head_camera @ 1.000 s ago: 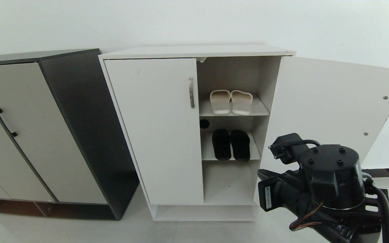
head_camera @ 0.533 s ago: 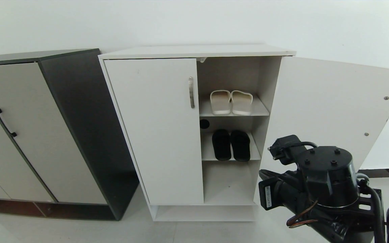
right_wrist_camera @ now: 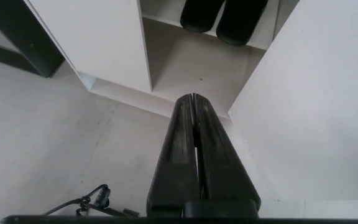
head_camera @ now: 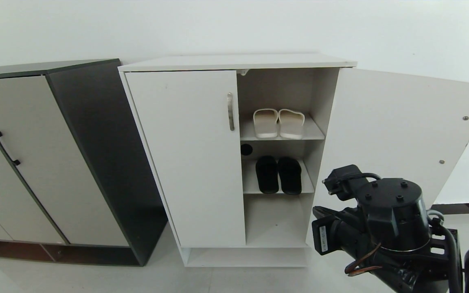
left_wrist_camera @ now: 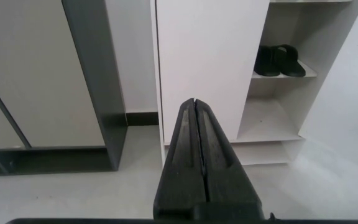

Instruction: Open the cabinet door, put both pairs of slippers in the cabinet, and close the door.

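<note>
**Both slipper pairs shelved, right door open**

Head: white cabinet (head_camera: 234, 61), right door (head_camera: 393, 134) swung wide, left door (head_camera: 185, 158) closed. White slippers (head_camera: 278, 123) on the upper shelf, black slippers (head_camera: 278, 175) on the shelf below. Right arm (head_camera: 385, 219) low, in front of the open door.
Left wrist: left gripper (left_wrist_camera: 195, 102) fingers pressed together, empty, facing the closed door.
Right wrist: right gripper (right_wrist_camera: 193, 98) pinched closed, empty, over the floor by the cabinet base.
</note>
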`<state>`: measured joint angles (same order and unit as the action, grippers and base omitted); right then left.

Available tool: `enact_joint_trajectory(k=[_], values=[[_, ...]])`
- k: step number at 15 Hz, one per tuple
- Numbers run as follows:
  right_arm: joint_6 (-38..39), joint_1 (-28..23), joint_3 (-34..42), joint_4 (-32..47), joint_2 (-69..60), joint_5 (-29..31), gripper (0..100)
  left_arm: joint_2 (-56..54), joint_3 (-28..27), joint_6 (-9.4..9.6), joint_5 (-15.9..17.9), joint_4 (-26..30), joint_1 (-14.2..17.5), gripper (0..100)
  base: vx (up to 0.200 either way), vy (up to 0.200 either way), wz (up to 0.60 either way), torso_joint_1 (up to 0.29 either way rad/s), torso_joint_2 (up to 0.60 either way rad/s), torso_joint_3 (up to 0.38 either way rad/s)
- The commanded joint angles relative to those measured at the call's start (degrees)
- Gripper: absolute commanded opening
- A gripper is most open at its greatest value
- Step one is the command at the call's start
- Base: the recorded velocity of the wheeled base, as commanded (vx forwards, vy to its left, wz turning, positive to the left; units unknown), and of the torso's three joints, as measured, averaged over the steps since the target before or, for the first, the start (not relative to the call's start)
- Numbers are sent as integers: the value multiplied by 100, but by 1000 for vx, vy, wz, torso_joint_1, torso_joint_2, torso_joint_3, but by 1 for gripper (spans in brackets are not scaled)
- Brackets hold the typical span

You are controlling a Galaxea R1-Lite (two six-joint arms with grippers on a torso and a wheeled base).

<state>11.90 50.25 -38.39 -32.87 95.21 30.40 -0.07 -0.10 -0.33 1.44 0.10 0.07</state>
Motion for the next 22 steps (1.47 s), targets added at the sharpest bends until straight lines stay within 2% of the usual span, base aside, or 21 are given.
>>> enact_joint_trajectory(k=[1, 4, 8, 22], values=[[-3, 2, -2, 8, 15, 1, 0, 7, 1, -2, 6, -1, 10, 0, 0, 0, 0, 0, 0, 0], [-3, 2, -2, 8, 15, 1, 0, 7, 1, -2, -3, -1, 1, 0, 0, 0, 0, 0, 0, 0], [-3, 2, -2, 17, 15, 1, 0, 7, 1, -2, -3, -1, 1, 0, 0, 0, 0, 33, -196, -289], [-74, 11, 24, -1, 147, 9, 0, 7, 1, -2, -3, -1, 1, 0, 0, 0, 0, 139, -495, -326]])
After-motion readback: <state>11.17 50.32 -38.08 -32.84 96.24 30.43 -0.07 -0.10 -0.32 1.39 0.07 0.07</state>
